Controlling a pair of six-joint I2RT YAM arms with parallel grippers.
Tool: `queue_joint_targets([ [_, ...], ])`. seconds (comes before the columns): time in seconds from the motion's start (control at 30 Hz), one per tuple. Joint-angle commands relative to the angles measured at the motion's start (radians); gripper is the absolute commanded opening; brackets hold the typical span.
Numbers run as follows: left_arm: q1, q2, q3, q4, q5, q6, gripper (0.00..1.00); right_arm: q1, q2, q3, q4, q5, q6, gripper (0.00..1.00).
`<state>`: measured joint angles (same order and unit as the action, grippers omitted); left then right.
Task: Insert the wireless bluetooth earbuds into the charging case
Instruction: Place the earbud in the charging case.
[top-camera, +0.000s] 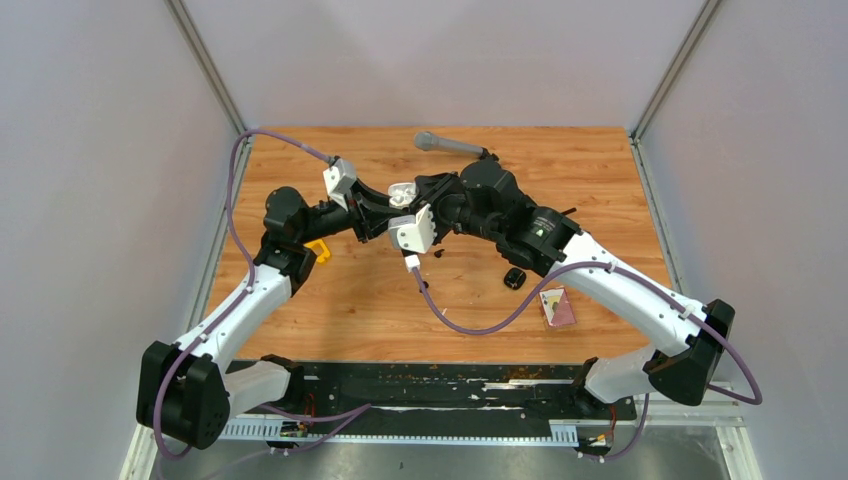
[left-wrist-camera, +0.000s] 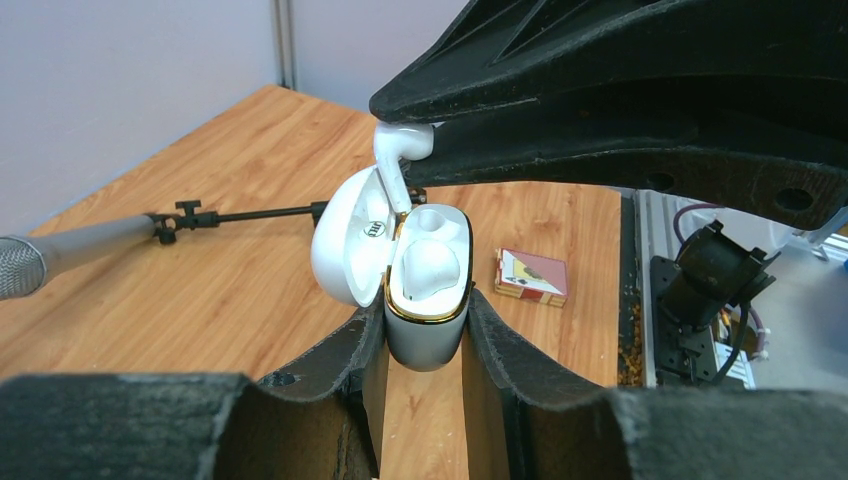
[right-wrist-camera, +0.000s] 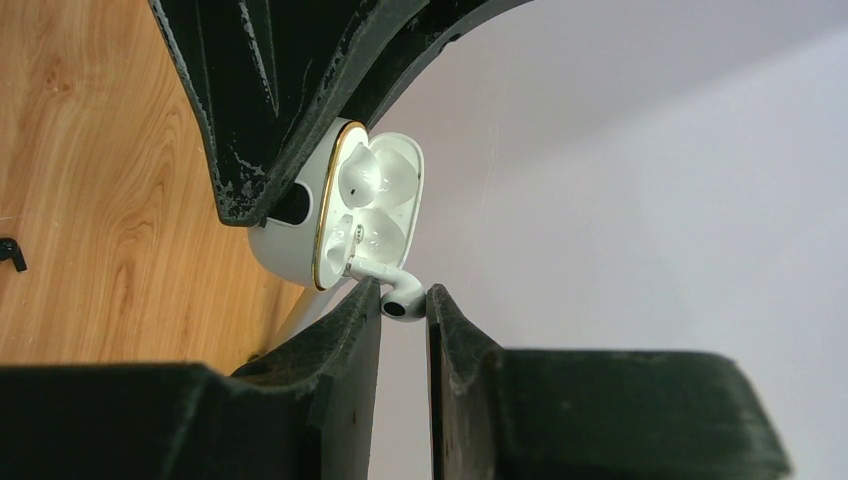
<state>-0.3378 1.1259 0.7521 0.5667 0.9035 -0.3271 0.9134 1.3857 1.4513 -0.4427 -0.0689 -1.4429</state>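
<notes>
The white earbud (left-wrist-camera: 402, 142) I'm working with is pinched by its bulb end in the right gripper (right-wrist-camera: 404, 310). The jaws are nearly closed on it, with only the bulb's width between them. Its stem points down at the open charging case (left-wrist-camera: 428, 352). The tip sits at the rim of the far well, right beside the hinge and close against the raised lid (left-wrist-camera: 340, 250). A second white earbud (left-wrist-camera: 428, 265) is seated in the near well.

The left gripper (left-wrist-camera: 424, 318) has the case body clamped between its two fingers, up off the wooden table (top-camera: 330, 300), mouth facing the other arm.

I judge this to be the insertion of the second white bud, and the stem looks tilted toward the lid rather than in line with the well. I'd hold the left arm rigid and square the stem to the well. Then I'd push slowly along the stem's axis and open the right jaws only once the bulb is down in the cup. A sideways shove could lever the lid or twist the case in its grip.

Farther out, a microphone (top-camera: 450, 145) lies at the back of the table and a small printed box (top-camera: 557, 305) at the right.
</notes>
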Motion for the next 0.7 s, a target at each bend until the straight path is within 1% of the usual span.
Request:
queue_joint_targets([
  [0.0, -0.005, -0.027, 0.009, 0.055, 0.006, 0.017, 0.01, -0.001, -0.031, 0.019, 0.034, -0.006, 0.033, 0.06],
  [0.27, -0.004, -0.011, 0.028, 0.047, 0.008, 0.027, 0.00, -0.004, -0.038, 0.013, 0.045, 0.005, 0.054, 0.06],
  [0.47, -0.004, -0.005, 0.038, 0.043, -0.004, 0.024, 0.00, -0.007, -0.050, -0.001, 0.047, -0.013, 0.039, 0.06],
  [0.67, -0.004, 0.000, 0.036, 0.042, -0.007, 0.024, 0.00, -0.007, -0.045, 0.024, 0.047, -0.008, 0.044, 0.06],
])
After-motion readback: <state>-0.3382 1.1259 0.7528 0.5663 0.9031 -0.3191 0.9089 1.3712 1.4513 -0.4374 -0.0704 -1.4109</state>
